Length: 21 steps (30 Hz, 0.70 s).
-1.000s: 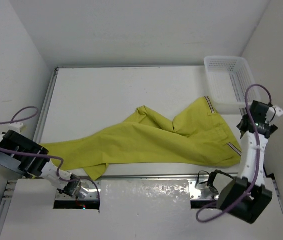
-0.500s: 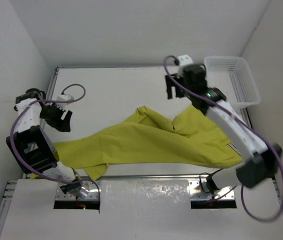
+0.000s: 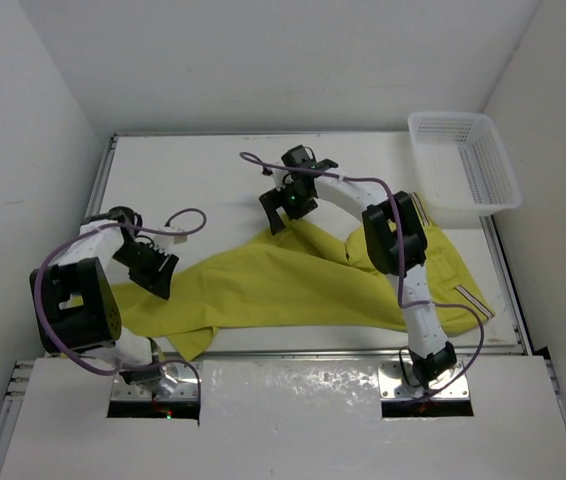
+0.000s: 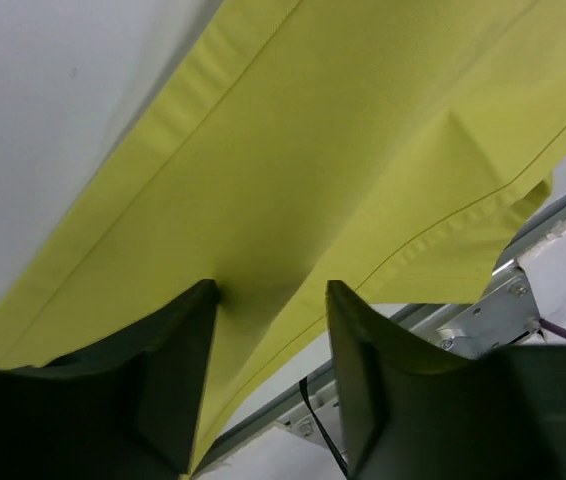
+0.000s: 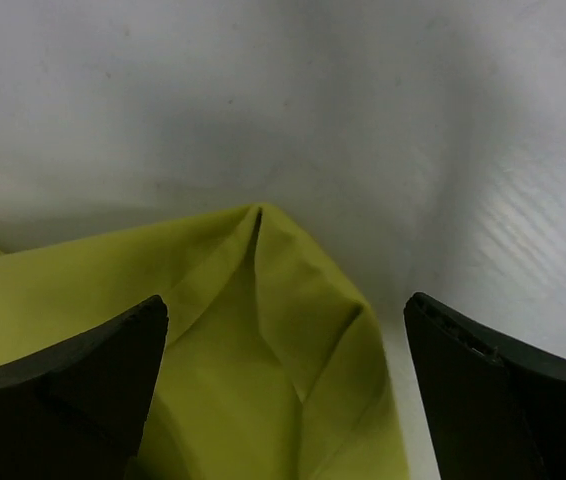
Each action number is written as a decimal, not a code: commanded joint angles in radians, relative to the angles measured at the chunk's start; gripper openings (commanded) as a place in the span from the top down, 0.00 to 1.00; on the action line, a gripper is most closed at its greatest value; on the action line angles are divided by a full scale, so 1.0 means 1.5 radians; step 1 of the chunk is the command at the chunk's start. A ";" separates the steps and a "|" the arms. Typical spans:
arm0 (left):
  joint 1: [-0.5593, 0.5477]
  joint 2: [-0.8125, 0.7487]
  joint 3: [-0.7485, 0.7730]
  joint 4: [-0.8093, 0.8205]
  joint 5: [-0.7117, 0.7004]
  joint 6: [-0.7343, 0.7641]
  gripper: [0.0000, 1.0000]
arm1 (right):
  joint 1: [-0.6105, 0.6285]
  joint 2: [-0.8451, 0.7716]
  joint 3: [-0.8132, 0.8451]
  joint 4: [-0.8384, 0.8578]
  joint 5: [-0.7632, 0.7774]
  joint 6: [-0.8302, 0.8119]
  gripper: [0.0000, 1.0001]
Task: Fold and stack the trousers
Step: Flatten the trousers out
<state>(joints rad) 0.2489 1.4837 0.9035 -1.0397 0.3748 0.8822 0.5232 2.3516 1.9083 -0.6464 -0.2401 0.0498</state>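
The left claw (image 4: 268,335) is held partly spread. Its two fingers are placed close against a flat stretch of the trousers (image 4: 293,150), with nothing pinched between them. The right claw (image 5: 283,380) is spread wide, and a creased corner of the cloth is framed between its fingers, ungripped. The trousers are laid out rumpled across the near half of the table (image 3: 203,180), legs toward the left. The striped trim (image 3: 419,212) is found at the right, near the basket (image 3: 463,165) in the far right corner.
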 commanded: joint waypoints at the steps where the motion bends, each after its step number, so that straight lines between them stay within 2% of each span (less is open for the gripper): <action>1: -0.003 -0.008 -0.028 0.019 -0.016 0.001 0.56 | 0.012 -0.031 -0.013 0.012 -0.076 -0.013 0.06; 4: -0.003 0.000 -0.043 0.023 -0.016 0.003 0.83 | 0.018 -0.028 -0.048 0.015 -0.036 -0.017 0.13; 5: -0.004 0.002 -0.042 0.019 -0.011 0.003 0.97 | 0.018 -0.026 -0.055 0.014 -0.023 -0.017 0.24; 7: -0.003 0.000 -0.036 0.003 -0.001 0.007 1.00 | 0.018 -0.023 -0.055 0.014 0.005 -0.018 0.48; 8: -0.003 -0.002 -0.027 -0.004 0.009 0.014 1.00 | 0.018 -0.021 -0.051 0.018 0.011 -0.016 0.74; 10: -0.003 -0.002 -0.017 -0.018 0.010 0.020 1.00 | 0.017 -0.014 -0.041 0.046 0.016 0.005 0.96; 11: -0.003 -0.002 -0.008 -0.021 0.009 0.023 1.00 | 0.015 -0.010 -0.016 0.060 0.022 0.017 1.00; 14: -0.004 -0.004 0.008 -0.029 -0.008 0.036 1.00 | -0.010 0.006 0.064 0.119 0.074 0.117 1.00; 15: -0.003 -0.005 0.010 -0.031 -0.016 0.041 1.00 | -0.041 0.000 0.064 0.142 0.098 0.214 1.00; 16: -0.004 -0.009 0.011 -0.037 -0.022 0.045 1.00 | -0.060 -0.036 0.047 0.221 0.123 0.273 1.00; 17: -0.004 -0.011 0.012 -0.041 -0.032 0.053 1.00 | -0.082 -0.064 -0.031 0.274 0.159 0.338 1.00; 18: -0.003 -0.015 0.011 -0.045 -0.035 0.057 1.00 | -0.121 -0.094 -0.078 0.327 0.184 0.460 1.00; 19: -0.003 -0.018 0.011 -0.050 -0.038 0.061 1.00 | -0.137 -0.149 -0.127 0.412 0.217 0.507 1.00; 20: -0.003 -0.020 0.008 -0.051 -0.040 0.062 1.00 | -0.149 -0.172 -0.202 0.434 0.294 0.546 1.00; 21: -0.004 -0.020 0.006 -0.052 -0.041 0.063 1.00 | -0.161 -0.192 -0.228 0.464 0.337 0.583 1.00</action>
<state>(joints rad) 0.2478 1.4872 0.8948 -1.0718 0.3286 0.9394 0.3988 2.2238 1.6886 -0.2352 -0.0208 0.5762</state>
